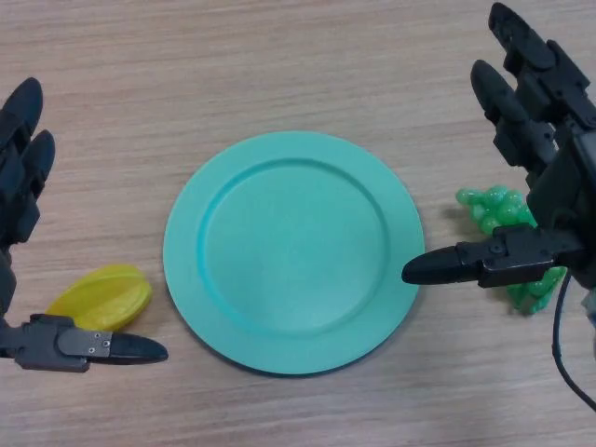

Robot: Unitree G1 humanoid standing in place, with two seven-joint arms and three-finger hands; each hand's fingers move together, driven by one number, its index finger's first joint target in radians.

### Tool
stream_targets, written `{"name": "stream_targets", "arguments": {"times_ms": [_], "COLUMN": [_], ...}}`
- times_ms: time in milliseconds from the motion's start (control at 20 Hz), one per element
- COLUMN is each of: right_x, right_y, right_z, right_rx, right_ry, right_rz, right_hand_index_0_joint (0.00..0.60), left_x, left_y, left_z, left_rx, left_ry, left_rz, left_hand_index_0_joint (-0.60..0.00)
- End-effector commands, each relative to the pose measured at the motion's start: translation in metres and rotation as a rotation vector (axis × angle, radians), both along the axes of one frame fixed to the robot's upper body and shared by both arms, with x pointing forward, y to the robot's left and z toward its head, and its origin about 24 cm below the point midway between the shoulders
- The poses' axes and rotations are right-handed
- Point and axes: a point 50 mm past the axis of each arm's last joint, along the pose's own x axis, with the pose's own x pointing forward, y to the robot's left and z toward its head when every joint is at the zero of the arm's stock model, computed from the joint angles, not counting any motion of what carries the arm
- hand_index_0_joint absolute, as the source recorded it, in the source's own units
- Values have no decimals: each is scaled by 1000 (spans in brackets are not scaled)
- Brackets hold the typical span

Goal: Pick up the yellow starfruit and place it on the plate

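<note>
Now, left robot hand [23,186]: fingers straight and spread, thumb just in front of the fruit, holding nothing.
Right robot hand [545,186]: likewise spread, above green grapes [494,209].
Starfruit [101,296]: on the bench [298,56], just left of the plate [186,242].
Handling: likely light, stiff, glossy plastic; pinch across the ridges.

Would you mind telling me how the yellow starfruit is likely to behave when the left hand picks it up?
The yellow starfruit looks glossy and smooth, so it may slip between the fingers of the left hand. Its ridged, lobed shape suggests it would rock rather than roll freely. It appears to be a moulded toy, so probably stiff and light.
</note>
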Motion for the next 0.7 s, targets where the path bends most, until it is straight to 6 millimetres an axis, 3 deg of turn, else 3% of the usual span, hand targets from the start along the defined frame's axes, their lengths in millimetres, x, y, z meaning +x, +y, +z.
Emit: {"name": "stream_targets", "arguments": {"times_ms": [50, 450, 700], "right_x": [-20, -25, -23], "right_y": [-5, -13, -11], "right_z": [25, 23, 20], "right_rx": [-1, -10, -24], "right_ry": [-197, -170, -163], "right_rz": [14, 1, 7], "right_hand_index_0_joint": [0, 0, 0], "left_x": [-9, -7, -6], "left_y": [2, -1, 0], "left_z": [25, 23, 3], "left_rx": [96, 105, 184], "left_ry": [-131, -153, -130], "left_rz": [1, 1, 72], "left_hand_index_0_joint": [0, 0, 0]}}
